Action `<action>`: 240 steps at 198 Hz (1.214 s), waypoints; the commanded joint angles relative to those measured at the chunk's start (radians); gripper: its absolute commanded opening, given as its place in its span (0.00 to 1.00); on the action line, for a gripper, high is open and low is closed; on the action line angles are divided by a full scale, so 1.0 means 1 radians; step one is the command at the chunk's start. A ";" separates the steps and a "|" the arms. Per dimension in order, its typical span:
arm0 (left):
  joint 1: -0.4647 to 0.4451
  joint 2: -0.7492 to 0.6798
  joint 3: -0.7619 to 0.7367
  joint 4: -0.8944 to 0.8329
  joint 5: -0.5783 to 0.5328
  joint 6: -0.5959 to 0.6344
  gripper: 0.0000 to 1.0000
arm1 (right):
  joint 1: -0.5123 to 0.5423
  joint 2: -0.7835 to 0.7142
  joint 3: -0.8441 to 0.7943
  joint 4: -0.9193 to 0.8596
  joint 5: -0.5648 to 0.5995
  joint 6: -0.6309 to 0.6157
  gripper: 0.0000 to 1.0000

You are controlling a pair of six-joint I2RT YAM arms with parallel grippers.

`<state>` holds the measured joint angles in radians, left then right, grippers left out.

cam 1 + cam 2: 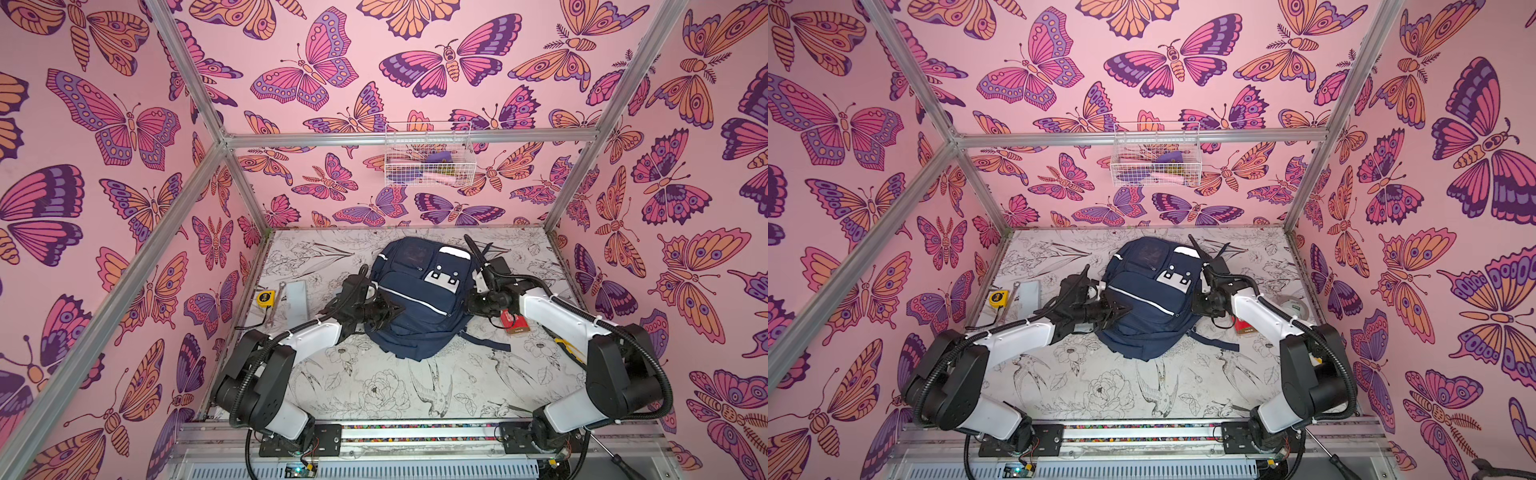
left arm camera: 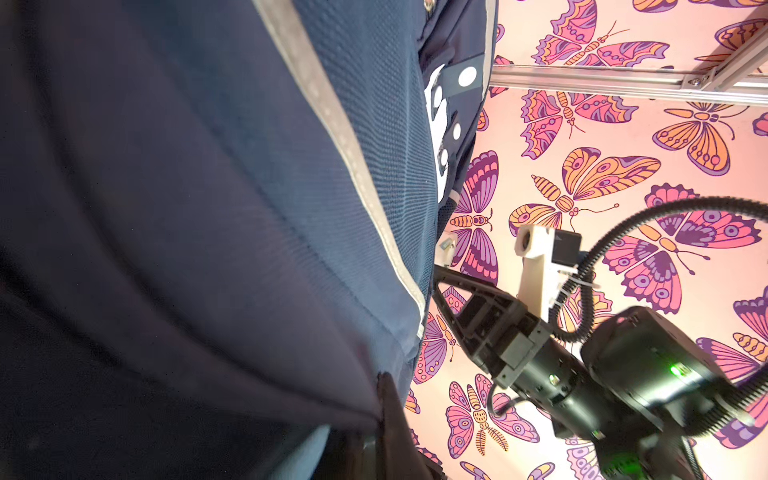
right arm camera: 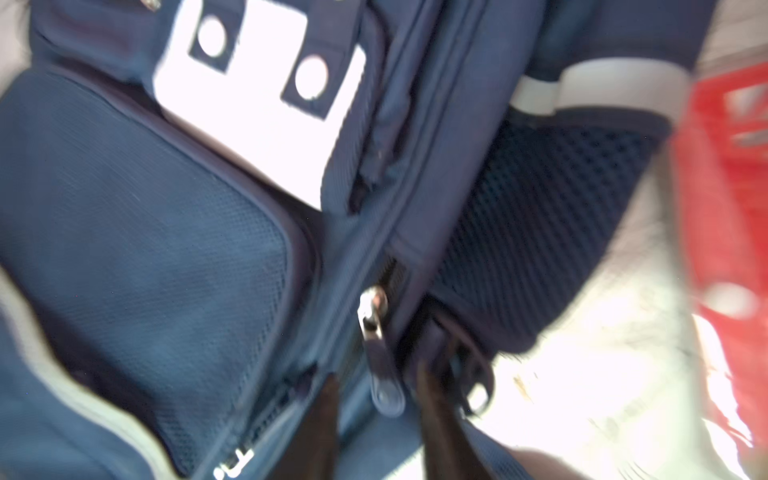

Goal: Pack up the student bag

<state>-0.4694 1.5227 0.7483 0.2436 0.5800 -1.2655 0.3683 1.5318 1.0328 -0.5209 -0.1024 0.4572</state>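
Left tool (image 1: 398, 309) pinches student bag (image 1: 419, 320) (right tool (image 3: 376, 374) straddles zipper pull (image 3: 374, 328)).

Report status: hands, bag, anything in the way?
Left hand shut, pinching student bag fabric. Right hand open, straddling zipper pull. Bag flat on table. Red box beside it, under right arm.

The student bag (image 1: 419, 303) is matt, woven cloth with a net side pocket (image 3: 540, 199). Its zip slider (image 3: 372, 309) is shiny metal.
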 commanded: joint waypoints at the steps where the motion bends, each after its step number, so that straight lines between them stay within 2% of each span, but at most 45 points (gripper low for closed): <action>1: 0.008 -0.002 -0.001 0.055 0.035 0.020 0.00 | 0.037 0.001 0.071 -0.183 0.195 -0.060 0.42; 41: 0.009 0.009 0.002 0.051 0.043 0.020 0.00 | 0.138 0.123 0.192 -0.284 0.330 -0.118 0.38; 59: 0.009 0.010 0.004 0.050 0.042 0.020 0.00 | 0.163 0.176 0.236 -0.307 0.352 -0.132 0.35; 107: 0.010 0.016 0.006 0.049 0.049 0.020 0.00 | 0.190 0.253 0.280 -0.318 0.417 -0.134 0.35; 185: 0.011 0.025 0.008 0.050 0.047 0.021 0.00 | 0.190 0.276 0.221 -0.266 0.387 -0.121 0.27; 197: 0.011 0.028 0.009 0.051 0.047 0.022 0.00 | 0.190 0.276 0.208 -0.250 0.381 -0.123 0.24; 219: 0.011 0.031 0.010 0.050 0.046 0.021 0.00 | 0.190 0.291 0.204 -0.237 0.366 -0.127 0.24; 240: 0.011 0.033 0.010 0.051 0.046 0.021 0.00 | 0.190 0.298 0.194 -0.222 0.364 -0.126 0.18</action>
<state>-0.4648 1.5471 0.7483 0.2440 0.6029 -1.2648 0.5545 1.7988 1.2510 -0.7509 0.2687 0.3389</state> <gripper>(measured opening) 0.065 0.203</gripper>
